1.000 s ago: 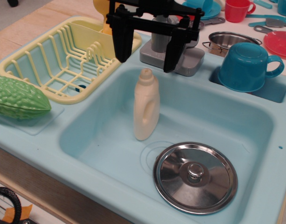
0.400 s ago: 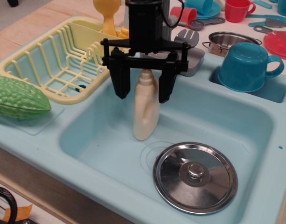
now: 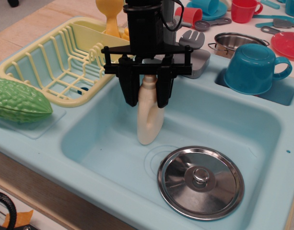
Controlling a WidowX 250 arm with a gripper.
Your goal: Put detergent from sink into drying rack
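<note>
The cream-white detergent (image 3: pixel 149 125) stands upright on the floor of the light-blue sink (image 3: pixel 233 124), left of centre. My black gripper (image 3: pixel 147 101) has come down from above, and its two fingers (image 3: pixel 130 91) press against the bottle's shoulders on either side, with the neck showing between them. The bottle's base still rests on the sink floor. The pale yellow drying rack (image 3: pixel 51 62) sits at the back left, just beyond the sink's rim, and its lattice base holds nothing.
A steel lid (image 3: pixel 200 181) lies in the sink at front right. A green bumpy gourd (image 3: pixel 17 100) lies left of the sink. A teal cup (image 3: pixel 254 67) sits upside down at the right. A yellow utensil (image 3: pixel 111 12) stands in the rack's side compartment. The grey faucet base (image 3: pixel 198 60) is behind the gripper.
My gripper came down and forward over the bottle, then its fingers closed in from a wide spread until they met the bottle's sides. The bottle has not moved.
</note>
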